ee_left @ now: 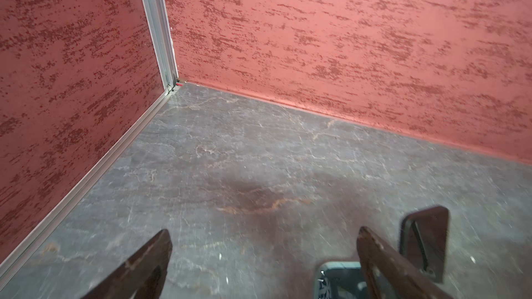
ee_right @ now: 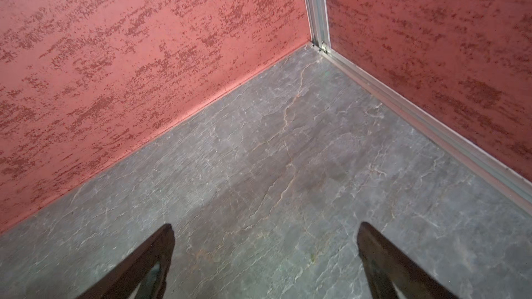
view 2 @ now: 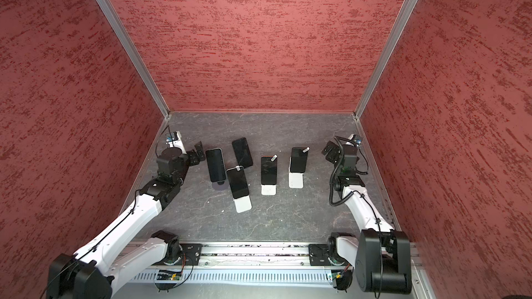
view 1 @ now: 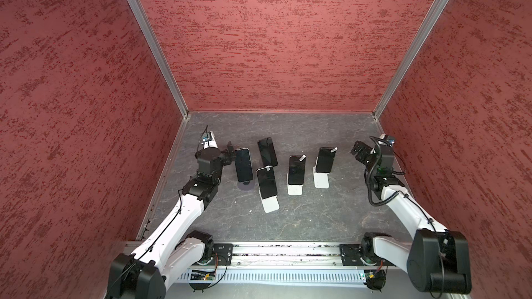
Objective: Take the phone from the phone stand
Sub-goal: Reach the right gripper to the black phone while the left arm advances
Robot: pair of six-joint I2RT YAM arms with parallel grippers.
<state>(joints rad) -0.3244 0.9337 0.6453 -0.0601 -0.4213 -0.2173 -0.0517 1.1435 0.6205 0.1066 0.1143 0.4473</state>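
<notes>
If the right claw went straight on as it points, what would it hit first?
The way ahead of the right gripper looks free; probably it meets the table, short of the back wall, though depth is unclear.

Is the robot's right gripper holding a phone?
No, the right gripper stands open, and only the grey table shows between its jaws.
</notes>
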